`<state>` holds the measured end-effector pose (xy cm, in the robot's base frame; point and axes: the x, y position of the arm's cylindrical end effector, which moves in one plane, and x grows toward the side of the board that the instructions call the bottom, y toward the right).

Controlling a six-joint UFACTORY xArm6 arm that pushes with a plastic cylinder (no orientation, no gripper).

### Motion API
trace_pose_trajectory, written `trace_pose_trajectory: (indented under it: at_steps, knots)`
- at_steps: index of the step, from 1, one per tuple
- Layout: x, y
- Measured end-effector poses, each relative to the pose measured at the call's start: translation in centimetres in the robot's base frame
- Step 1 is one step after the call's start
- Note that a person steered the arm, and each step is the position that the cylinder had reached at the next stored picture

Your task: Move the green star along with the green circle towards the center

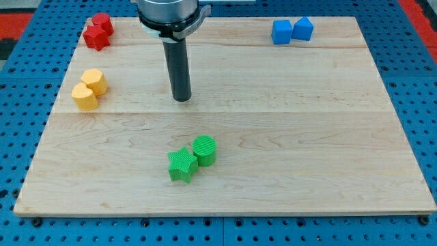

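Green star-shaped block and green round cylinder block sit touching near the bottom of the pale wooden surface. My tip is up-view of them, well apart; no fingers, just a rod, so I'd need to get around below.

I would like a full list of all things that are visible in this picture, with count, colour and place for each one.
red blocks: 2, red, touching, top left corner of the board; shapes unclear.
yellow blocks: 2, yellow, rounded, touching, left edge of the board.
blue blocks: 2, blue, one cube-like, side by side, top right of the board.
green star: 1, green, lower middle of the board.
green circle: 1, green, touching the star on its upper right.
wooden board: 1, light wood, fills most of the view.
perforated table: 1, blue, around the board.
my tip: 1, dark rod end, on the board above the green pair, apart from every block.
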<state>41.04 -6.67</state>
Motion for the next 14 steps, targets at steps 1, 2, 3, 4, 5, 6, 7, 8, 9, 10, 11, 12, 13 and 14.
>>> trace_pose_trajectory:
  at_steps: [1,2,3,4,5,6,7,8,9,10,11,12,13,14]
  knots:
    - [0.0,0.0]
    - [0.0,0.0]
    - [0.0,0.0]
    - [0.0,0.0]
    - [-2.8,3.6]
    - [-7.2,8.6]
    - [-6.9,10.2]
    - [-1.2,5.9]
    - [7.2,1.5]
    - [14.6,-2.9]
    - [19.4,-4.7]
    - [20.1,-3.7]
    - [16.3,0.4]
    - [13.5,2.8]
